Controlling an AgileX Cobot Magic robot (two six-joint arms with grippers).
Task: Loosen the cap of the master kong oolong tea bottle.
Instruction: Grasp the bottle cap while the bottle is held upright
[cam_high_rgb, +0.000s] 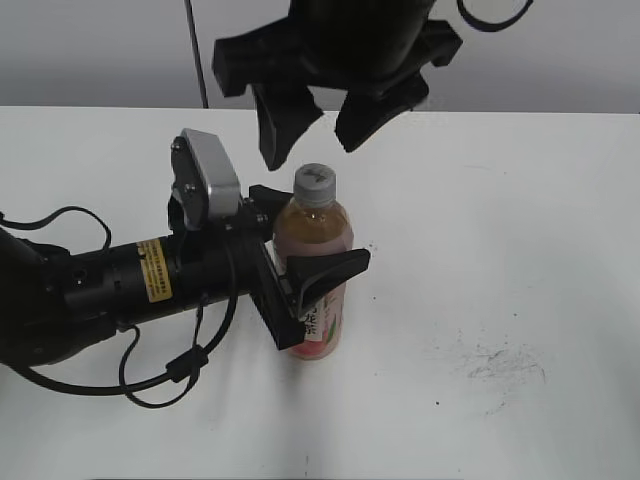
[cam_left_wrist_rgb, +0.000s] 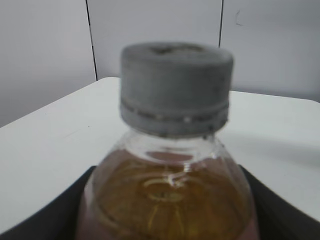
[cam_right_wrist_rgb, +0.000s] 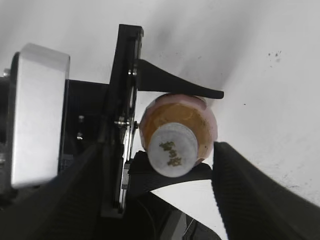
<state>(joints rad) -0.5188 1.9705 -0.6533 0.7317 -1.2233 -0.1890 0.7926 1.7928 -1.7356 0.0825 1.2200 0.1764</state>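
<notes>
The master kong oolong tea bottle (cam_high_rgb: 316, 262) stands upright on the white table, amber tea inside, pink label low down. Its grey-white ribbed cap (cam_high_rgb: 314, 183) is on the neck; it also shows in the left wrist view (cam_left_wrist_rgb: 176, 89) and from above in the right wrist view (cam_right_wrist_rgb: 173, 149), with a dark mark on top. My left gripper (cam_high_rgb: 305, 290) is shut on the bottle's body from the left. My right gripper (cam_high_rgb: 318, 125) hangs open just above the cap, one finger on each side, not touching it. In the right wrist view its fingers (cam_right_wrist_rgb: 160, 195) flank the cap.
The white table (cam_high_rgb: 520, 250) extends to the right, with faint dark scuff marks (cam_high_rgb: 500, 365) at the front right. The left arm with its silver camera block (cam_high_rgb: 210, 180) and cables lies across the left side. A grey wall stands behind.
</notes>
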